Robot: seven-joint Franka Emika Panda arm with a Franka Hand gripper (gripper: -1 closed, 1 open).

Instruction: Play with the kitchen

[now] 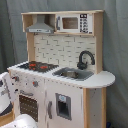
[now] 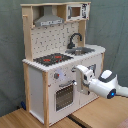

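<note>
The kitchen is a white and light-wood toy unit seen in both exterior views. On its counter are a black-red stovetop, a silver sink and a black faucet. A grey hood hangs above them. Below are knobs and a windowed oven door. My gripper reaches in from the second exterior view's right, right at the knob panel above the oven door. In the first exterior view only part of my white arm shows, at the left edge beside the kitchen front.
A toy microwave sits in the top shelf. A tile-patterned back rises behind the counter. The kitchen stands on a wooden surface before a grey curtain. A rounded white arm link fills the first exterior view's bottom left.
</note>
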